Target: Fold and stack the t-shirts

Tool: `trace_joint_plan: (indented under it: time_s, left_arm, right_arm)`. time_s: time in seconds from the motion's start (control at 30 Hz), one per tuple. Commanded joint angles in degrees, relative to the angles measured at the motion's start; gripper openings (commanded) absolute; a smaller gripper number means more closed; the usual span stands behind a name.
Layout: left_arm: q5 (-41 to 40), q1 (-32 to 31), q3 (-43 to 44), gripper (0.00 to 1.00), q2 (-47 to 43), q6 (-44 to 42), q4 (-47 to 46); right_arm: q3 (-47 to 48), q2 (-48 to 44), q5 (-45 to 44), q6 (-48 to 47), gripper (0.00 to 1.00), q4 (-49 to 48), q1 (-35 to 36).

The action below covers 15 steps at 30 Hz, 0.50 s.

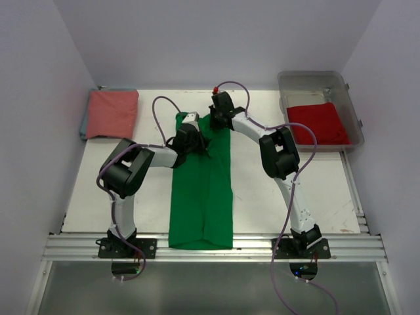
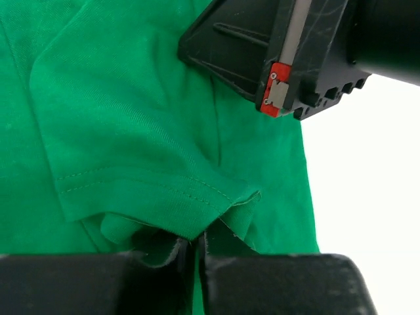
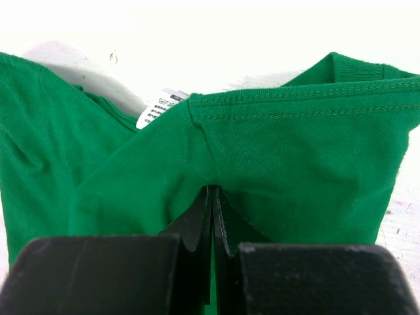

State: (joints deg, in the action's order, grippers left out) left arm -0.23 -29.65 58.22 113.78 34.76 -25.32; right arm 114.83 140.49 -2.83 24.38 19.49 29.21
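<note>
The green shirt (image 1: 202, 203) lies in a long strip up the middle of the surface (image 1: 111, 203), its hem over the near edge. Further up, the left gripper (image 2: 197, 248) pinches what looks like a sleeve hem; the right gripper (image 3: 213, 200) is clamped on the neckline. Far left, the pink shirt (image 1: 111, 113) lies folded; far right, the red shirt (image 1: 319, 123) sits in a clear bin (image 1: 354, 105).

White table (image 1: 111, 197), plain pale lilac walls (image 1: 216, 39) on three sides, aluminium rail (image 1: 79, 248) along near edge
</note>
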Motion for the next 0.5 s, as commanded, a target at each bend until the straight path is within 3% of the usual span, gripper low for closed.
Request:
trace_joint_plan:
  time_s: [0.0, 0.03, 0.13, 0.47]
  left_arm:
    - [-2.49, 0.29, 1.54, 0.12, -2.34, -2.42, -0.09]
    - [-2.93, 0.38, 2.16, 0.24, -2.07, -2.85, 1.23]
    - [-3.02, 0.38, 3.04, 0.39, -1.54, -2.95, 1.33]
    - [-2.41, 0.38, 6.20, 0.48, 2.06, -3.74, 1.77]
  right_arm:
    - [-3.64, 4.09, -2.00, -1.62, 0.00, 9.78, -1.35]
    - [-3.73, 4.01, -1.92, -1.62, 0.00, 9.78, -1.35]
    - [-3.73, 4.01, -2.00, -1.62, 0.00, 9.78, -1.35]
    - [-4.08, 3.83, -2.09, -1.97, 0.00, 9.87, -1.44]
